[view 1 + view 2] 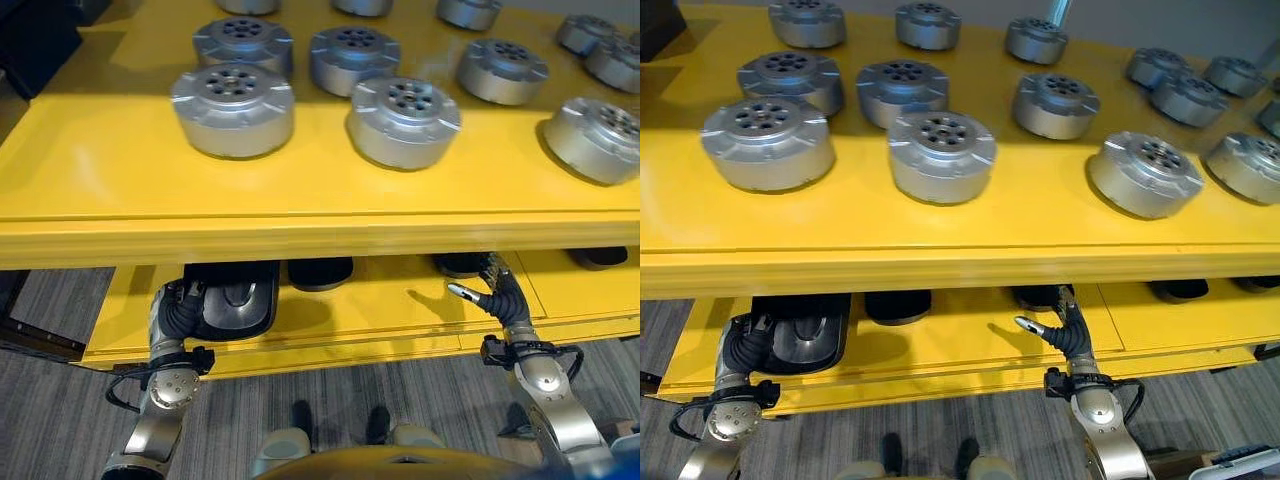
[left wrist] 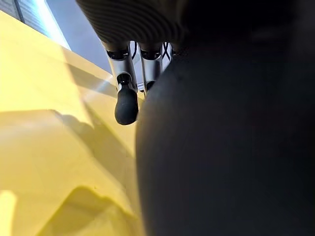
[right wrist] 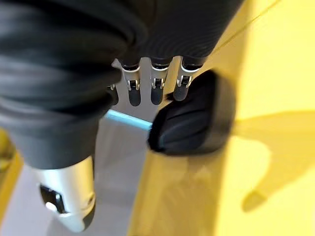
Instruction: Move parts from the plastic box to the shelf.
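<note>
My left hand [image 1: 180,308] reaches under the yellow shelf's top board [image 1: 300,215] and grips a large dark round part [image 1: 235,300] over the lower board [image 1: 380,310]. Its fingers [image 2: 126,105] are closed on that part [image 2: 226,147], and some of them are hidden behind it. My right hand [image 1: 505,295] is also over the lower board, fingers [image 3: 157,91] straight and thumb spread, empty. A second dark round part [image 3: 192,118] sits just past its fingertips, apart from them. Several silver round parts [image 1: 233,108] stand on the top board.
More dark parts [image 1: 320,272] sit further back on the lower board, half hidden by the top board's front edge. The lower board's front lip [image 1: 330,350] is close to both wrists. Grey carpet [image 1: 330,400] lies below.
</note>
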### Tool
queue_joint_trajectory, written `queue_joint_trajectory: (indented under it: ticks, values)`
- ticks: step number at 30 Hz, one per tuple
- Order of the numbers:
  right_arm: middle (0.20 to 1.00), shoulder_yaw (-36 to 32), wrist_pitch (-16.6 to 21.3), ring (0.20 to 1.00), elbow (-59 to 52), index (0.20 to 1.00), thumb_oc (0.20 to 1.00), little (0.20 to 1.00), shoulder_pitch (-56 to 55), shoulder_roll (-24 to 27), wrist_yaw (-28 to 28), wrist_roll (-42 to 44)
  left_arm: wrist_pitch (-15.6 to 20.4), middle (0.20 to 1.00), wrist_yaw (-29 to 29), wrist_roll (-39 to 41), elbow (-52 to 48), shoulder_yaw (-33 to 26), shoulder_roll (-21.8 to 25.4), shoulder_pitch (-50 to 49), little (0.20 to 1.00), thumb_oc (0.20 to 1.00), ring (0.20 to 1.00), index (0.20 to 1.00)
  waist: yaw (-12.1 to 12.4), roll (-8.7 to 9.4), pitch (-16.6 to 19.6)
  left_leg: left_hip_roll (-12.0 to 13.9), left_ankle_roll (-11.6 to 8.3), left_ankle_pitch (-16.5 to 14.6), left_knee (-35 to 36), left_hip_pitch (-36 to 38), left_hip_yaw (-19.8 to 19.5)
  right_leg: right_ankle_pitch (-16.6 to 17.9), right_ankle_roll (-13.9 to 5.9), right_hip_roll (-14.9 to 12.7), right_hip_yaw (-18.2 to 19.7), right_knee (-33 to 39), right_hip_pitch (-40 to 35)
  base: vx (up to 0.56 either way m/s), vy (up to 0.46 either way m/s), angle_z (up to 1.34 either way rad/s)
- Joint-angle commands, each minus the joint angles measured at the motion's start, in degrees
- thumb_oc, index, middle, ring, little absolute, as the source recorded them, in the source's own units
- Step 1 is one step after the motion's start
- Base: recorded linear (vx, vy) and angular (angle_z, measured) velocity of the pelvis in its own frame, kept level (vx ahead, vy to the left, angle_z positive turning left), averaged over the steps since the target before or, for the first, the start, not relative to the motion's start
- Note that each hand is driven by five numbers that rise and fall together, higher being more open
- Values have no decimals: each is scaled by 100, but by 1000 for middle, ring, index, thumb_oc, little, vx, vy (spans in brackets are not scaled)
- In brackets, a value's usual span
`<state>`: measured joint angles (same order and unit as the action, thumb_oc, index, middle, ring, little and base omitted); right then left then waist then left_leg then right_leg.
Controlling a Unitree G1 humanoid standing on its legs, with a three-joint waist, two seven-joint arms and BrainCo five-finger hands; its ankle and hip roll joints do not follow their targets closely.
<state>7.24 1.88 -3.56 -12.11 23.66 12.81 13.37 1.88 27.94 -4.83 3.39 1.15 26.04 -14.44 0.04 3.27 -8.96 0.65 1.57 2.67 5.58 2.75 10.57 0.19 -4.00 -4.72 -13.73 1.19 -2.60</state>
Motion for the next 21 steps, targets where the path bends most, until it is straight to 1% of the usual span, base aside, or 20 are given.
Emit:
queue_joint_trajectory:
  ticks: [1, 2, 6, 8, 10, 11, 12, 13, 15, 16, 18, 20, 21]
  values:
    - [1000, -97, 31, 1000, -365, 1000, 1000, 1000, 150, 128, 167, -216, 339, 200, 270, 38, -296, -133, 97, 430, 200, 200, 200, 200, -30, 22, 48, 92, -248, -288, -58, -55, -148, -174, -355, 96, 243, -392, -59, 16, -42, -4]
    - [1000, -118, -26, 1000, -371, 1000, 1000, 1000, 126, 138, 165, -154, 297, 200, 285, 4, -300, -119, 69, 418, 200, 200, 200, 200, -51, 17, 64, 91, -257, -290, -58, -45, -162, -175, -351, 102, 269, -365, -83, 22, -49, -3]
    - [1000, -173, 101, 1000, -497, 1000, 1000, 1000, 48, 179, 130, -302, 244, 200, 332, 69, -294, -104, 83, 381, 200, 200, 200, 200, -91, -9, 101, 84, -271, -308, -58, -32, -188, -230, -341, 103, 277, -388, -97, 11, -102, -4]
    - [1000, -194, -29, 1000, -638, 1000, 1000, 1000, 45, 233, 267, -447, 218, 200, 337, 122, -326, -123, 100, 398, 200, 200, 200, 200, -111, -45, 72, 69, -266, -318, -58, -8, -194, -310, -302, 129, 279, -474, -70, -11, -173, -2]
    - [1000, -186, -56, 1000, -631, 1000, 1000, 1000, 88, 263, 353, -483, 181, 200, 321, 121, -358, -149, 101, 400, 200, 200, 200, 200, -104, -75, 39, 38, -255, -330, -58, 25, -203, -339, -271, 149, 266, -490, -84, 5, -188, 1]
    - [1000, -156, -41, 1000, -643, 1000, 1000, 1000, 144, 277, 370, -409, 198, 200, 325, 60, -356, -137, 115, 424, 200, 200, 200, 200, -121, -126, -5, -72, -184, -375, -91, 61, -150, -354, -251, 163, 264, -522, -53, -2, -180, 2]
    - [1000, -155, -41, 1000, -653, 1000, 1000, 1000, 162, 290, 396, -390, 217, 200, 324, 51, -348, -130, 126, 452, 200, 200, 200, 200, -131, -145, -28, -122, -168, -384, -145, 54, -102, -358, -242, 165, 260, -540, -35, -99, -198, 5]
    - [1000, -125, 47, 1000, -622, 1000, 1000, 1000, 305, 354, 562, -396, 269, 200, 314, 97, -332, -63, 173, 632, 200, 200, 200, 200, -164, -203, -174, -272, -92, -564, -643, -165, 32, -391, -199, 127, 245, -688, 87, -170, -112, 16]
    - [1000, -76, 34, 1000, -586, 1000, 1000, 1000, 487, 376, 687, -525, 223, 200, 308, 81, -357, 15, 166, 832, 200, 200, 200, 200, -195, -250, -320, -319, -37, -721, -1091, -379, 115, -391, -170, 68, 266, -908, 276, -181, -67, 34]
    - [1000, -58, -14, 1000, -569, 1000, 1000, 1000, 548, 381, 740, -532, 139, 200, 261, 97, -409, 38, 161, 893, 200, 200, 200, 200, -215, -246, -381, -264, -69, -808, -1338, -429, 150, -389, -151, 27, 290, -963, 293, -84, -12, 35]
    - [1000, -43, -25, 1000, -563, 1000, 1000, 1000, 591, 369, 813, -501, 26, 200, 180, 87, -499, 50, 138, 910, 200, 200, 200, 200, -233, -224, -425, -175, -102, -907, -1507, -419, 114, -395, -147, -20, 350, -982, 246, -1, 39, 25]
    - [1000, -53, 59, 1000, -597, 1000, 1000, 1000, 540, 405, 661, -454, 8, 200, 188, 108, -653, 35, 158, 696, 200, 200, 200, 200, -238, -167, -356, 51, -202, -940, -1530, -290, 72, -402, -150, -91, 402, -933, 148, 48, 127, -4]
    - [1000, -89, 105, 1000, -605, 1000, 1000, 1000, 497, 445, 572, -392, 15, 200, 191, 136, -712, 16, 164, 589, 200, 200, 200, 200, -253, -127, -328, 220, -269, -950, -1619, -252, 79, -384, -145, -146, 435, -913, 118, 46, 215, -23]
